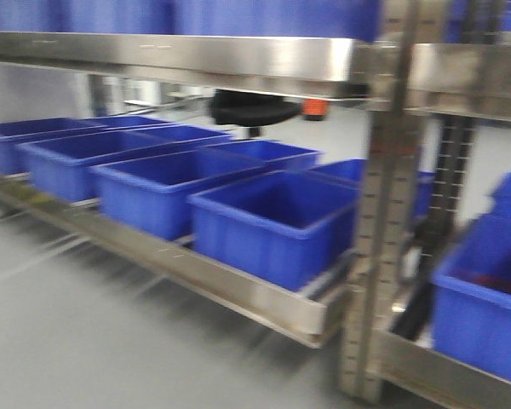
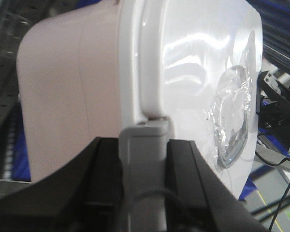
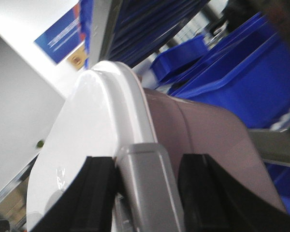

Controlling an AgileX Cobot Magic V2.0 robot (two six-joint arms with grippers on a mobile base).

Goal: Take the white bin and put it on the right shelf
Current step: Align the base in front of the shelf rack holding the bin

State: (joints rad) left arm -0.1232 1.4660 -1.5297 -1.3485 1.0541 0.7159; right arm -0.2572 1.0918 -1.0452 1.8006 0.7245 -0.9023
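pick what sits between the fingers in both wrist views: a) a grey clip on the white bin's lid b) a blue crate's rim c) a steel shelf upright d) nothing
a: a grey clip on the white bin sits inside the left gripper and another inside the right gripper.

— What does the stainless steel rack's lower shelf (image 1: 238, 294) carry?
— A row of open blue plastic crates (image 1: 277, 223), side by side along its front edge, the last at the right corner beside the perforated grey upright (image 1: 383, 247).
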